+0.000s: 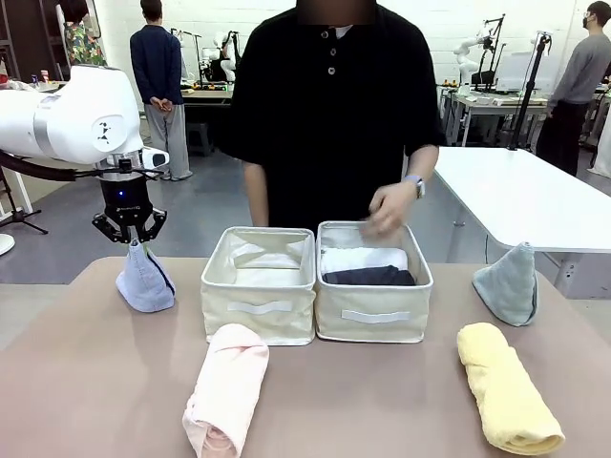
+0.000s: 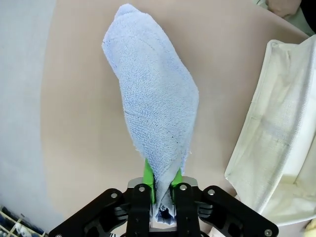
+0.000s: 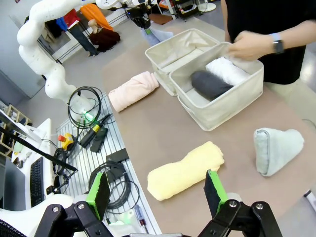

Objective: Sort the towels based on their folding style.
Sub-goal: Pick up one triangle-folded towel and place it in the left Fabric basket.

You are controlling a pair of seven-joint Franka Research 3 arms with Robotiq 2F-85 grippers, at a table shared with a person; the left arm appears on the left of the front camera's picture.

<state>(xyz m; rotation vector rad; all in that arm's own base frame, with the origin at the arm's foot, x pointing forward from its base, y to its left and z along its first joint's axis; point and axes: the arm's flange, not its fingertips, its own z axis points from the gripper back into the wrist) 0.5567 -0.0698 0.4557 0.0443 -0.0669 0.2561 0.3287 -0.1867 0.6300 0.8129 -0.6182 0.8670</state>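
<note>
The left gripper (image 2: 163,180) has its green pads (image 2: 148,177) pressed together on the peak of the light blue cone towel (image 2: 153,98), whose wide base spreads out beyond the fingertips toward the table (image 2: 74,148). I cannot tell whether that base has cleared the top. The pinch takes only a thin fold, so the lift should be straight and slow, or the cone may slump or unroll. To one side of the fingers stands the cream wall of the left bin (image 2: 276,148), close by; the base must rise above its rim before crossing. The other side is bare table running to its edge. Farther off, the right bin (image 1: 372,320) holds rolled towels, with the person's hand (image 1: 389,208) in it. The right gripper (image 3: 157,192) is held tilted with fingers spread wide, back from the yellow towel (image 3: 185,170).
</note>
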